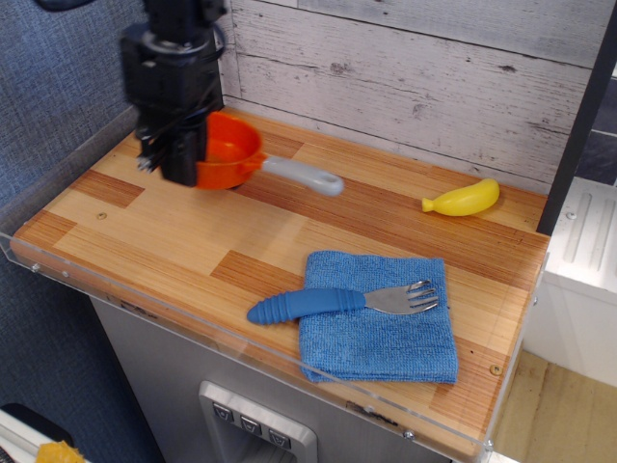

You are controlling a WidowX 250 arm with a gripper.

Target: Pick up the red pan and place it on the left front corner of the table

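The red pan (234, 152) is orange-red with a light-grey handle (304, 177) that points right. It hangs tilted a little above the wood-plank table (183, 231), over its back left part. My black gripper (183, 166) comes down from above and is shut on the pan's left rim. The gripper body is motion-blurred and hides part of the pan's left side. The table's left front corner lies in front of the gripper and to its left.
A yellow toy banana (464, 199) lies at the back right. A blue cloth (378, 328) with a blue-handled fork (337, 303) on it lies at the front right. A clear acrylic rim (193, 323) edges the table. A white plank wall stands behind.
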